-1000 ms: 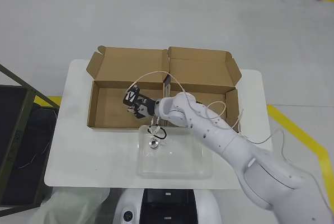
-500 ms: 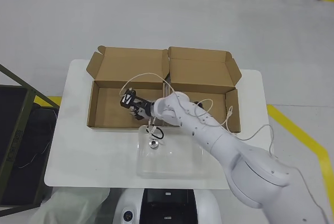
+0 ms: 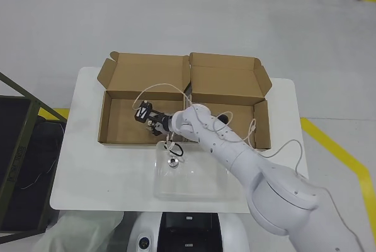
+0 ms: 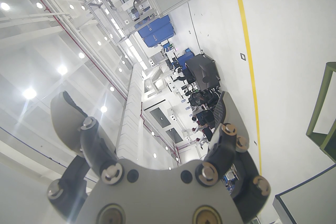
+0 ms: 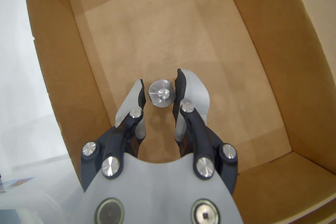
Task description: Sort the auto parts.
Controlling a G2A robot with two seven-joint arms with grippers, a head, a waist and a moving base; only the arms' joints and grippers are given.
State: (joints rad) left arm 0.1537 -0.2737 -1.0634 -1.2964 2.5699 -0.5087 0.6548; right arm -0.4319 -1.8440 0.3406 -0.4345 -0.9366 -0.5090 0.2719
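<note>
Gripper of the right arm [image 5: 160,77] opening around a round metal part [image 5: 161,93], inside the left cardboard box [image 3: 119,123], about mid-box. Left gripper [image 4: 143,101] released, fingers spread wide, nothing between them. Second metal part [image 3: 173,162] lies at the far left of the clear tray [image 3: 200,186], near the boxes on the white table [image 3: 87,164].

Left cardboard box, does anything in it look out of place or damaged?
Nothing stands out. The left cardboard box looks intact, and one round metal part sits at the right gripper over its floor.
</note>
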